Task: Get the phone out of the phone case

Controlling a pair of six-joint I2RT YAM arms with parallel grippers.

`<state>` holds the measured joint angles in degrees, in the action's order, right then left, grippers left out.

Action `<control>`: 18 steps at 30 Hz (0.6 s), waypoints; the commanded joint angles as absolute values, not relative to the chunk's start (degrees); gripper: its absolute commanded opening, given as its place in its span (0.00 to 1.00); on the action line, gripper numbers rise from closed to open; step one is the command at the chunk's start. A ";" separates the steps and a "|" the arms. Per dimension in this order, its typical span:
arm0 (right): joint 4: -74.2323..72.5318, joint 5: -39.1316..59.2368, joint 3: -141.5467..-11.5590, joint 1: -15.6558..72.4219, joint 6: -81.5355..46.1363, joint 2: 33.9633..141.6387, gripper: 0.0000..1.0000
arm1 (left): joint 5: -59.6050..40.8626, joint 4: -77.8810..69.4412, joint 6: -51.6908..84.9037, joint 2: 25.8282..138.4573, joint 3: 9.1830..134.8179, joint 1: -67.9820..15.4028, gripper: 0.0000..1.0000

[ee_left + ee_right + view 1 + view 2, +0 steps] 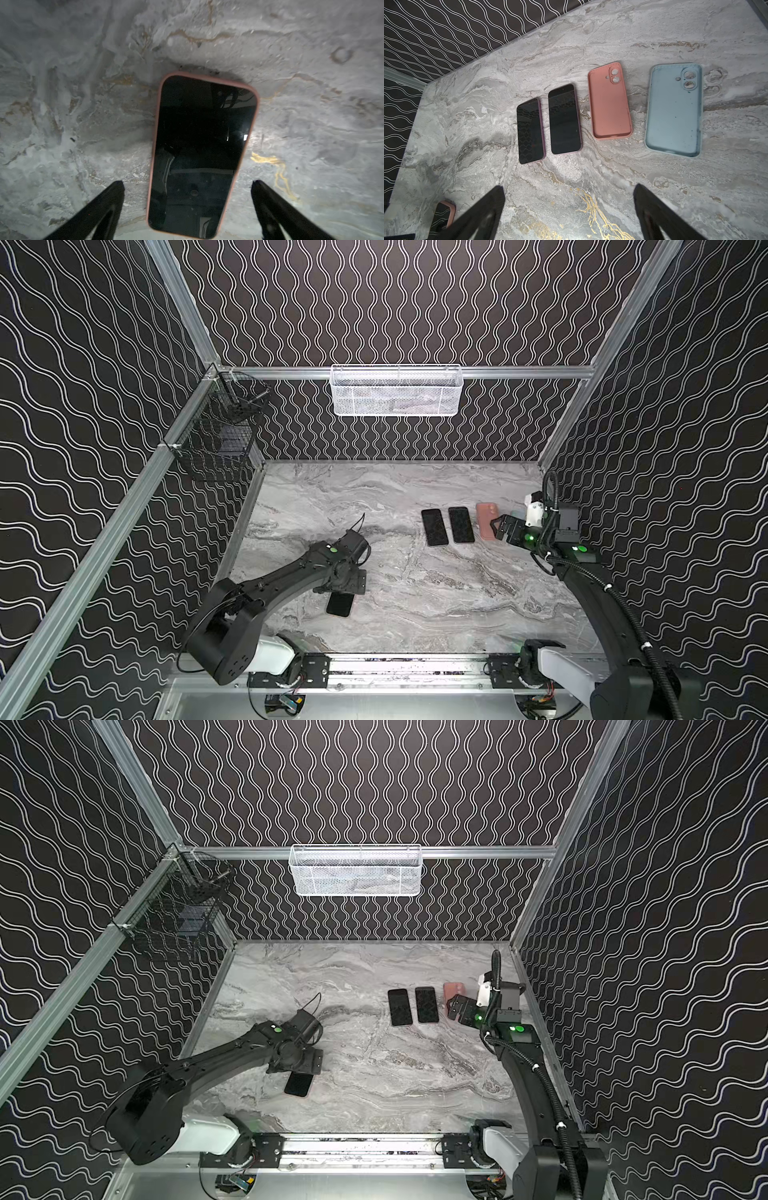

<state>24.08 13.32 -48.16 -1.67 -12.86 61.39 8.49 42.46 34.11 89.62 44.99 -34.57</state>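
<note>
The phone [199,155] is seen inside its phone case [154,145] on the bench [83,104], under the spread left hand [187,182]. A pink case [610,104] and a blue case [675,112], both empty, are shown whole only by the right wrist view, past the spread right hand [568,187].

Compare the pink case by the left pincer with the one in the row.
The filled pink case holds a phone, screen up; the empty pink case shows its camera holes. The filled one lies alone by the left pincer; the empty one between a bare phone and a blue case. Both lie flat.
</note>
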 commanded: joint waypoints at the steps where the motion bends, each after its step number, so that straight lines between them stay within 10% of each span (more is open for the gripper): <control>1: 24.95 13.12 -48.25 -1.67 -12.83 61.30 0.99 | 7.56 40.02 32.32 91.27 44.14 -33.71 0.99; 18: 24.12 13.19 -48.33 -1.68 -12.92 62.91 0.99 | -0.67 33.02 31.08 94.92 42.94 -33.66 0.94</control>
<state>24.14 13.08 -48.34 -1.67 -12.86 62.63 3.09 37.34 31.22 94.39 43.35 -33.71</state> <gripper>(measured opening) 0.990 0.955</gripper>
